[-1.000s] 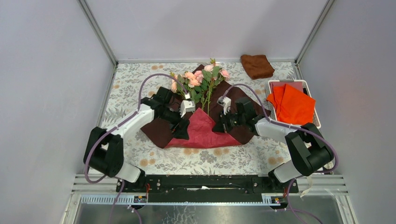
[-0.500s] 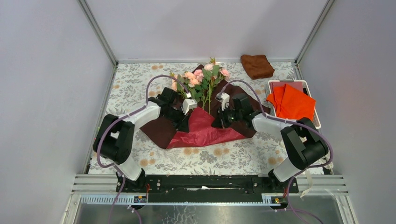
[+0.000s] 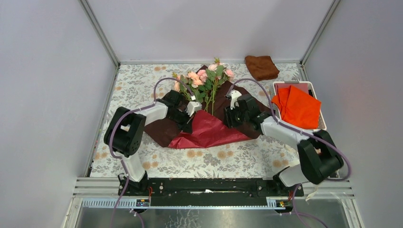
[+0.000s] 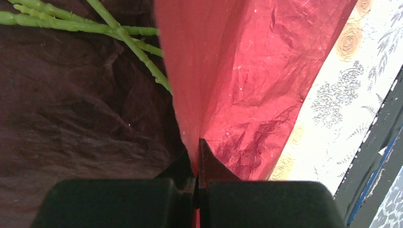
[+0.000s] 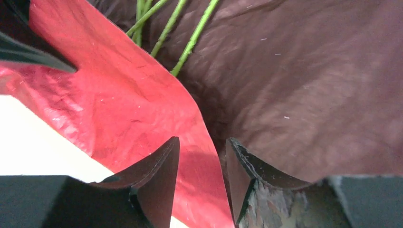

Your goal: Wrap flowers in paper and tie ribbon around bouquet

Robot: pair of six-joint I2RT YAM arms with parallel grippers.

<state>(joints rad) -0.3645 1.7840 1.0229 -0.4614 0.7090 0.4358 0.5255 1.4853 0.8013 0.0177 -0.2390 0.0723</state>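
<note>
- Table (image 3: 223, 164), with a floral cover, is carrying everything.
- Nearest the arm bases, the paper (image 3: 209, 133) is lying spread on it. Its near part is folding up and over, so the bright red face is showing on top of the dark maroon face.
- Left hand (image 4: 196, 145) is clamping on the left edge of the red flap. In the left wrist view the fingers are meeting with the sheet pinched between them.
- Right hand (image 5: 202, 147) is standing with its fingers apart at the flap's right edge, and the red edge is running between them. Cannot tell whether either finger is touching the sheet.
- Just beyond both hands, the green stems (image 4: 124, 34) are lying across the maroon face, with their lower ends going under the red flap.
- Farther back, the flowers (image 3: 202, 80), pink heads and leaves, are resting over the paper's far corner.
- At the far right, a brown cloth (image 3: 261, 67) is lying on the table.
- Orange sheets (image 3: 298, 105) are sitting in a white tray (image 3: 291, 83) at the right edge.
</note>
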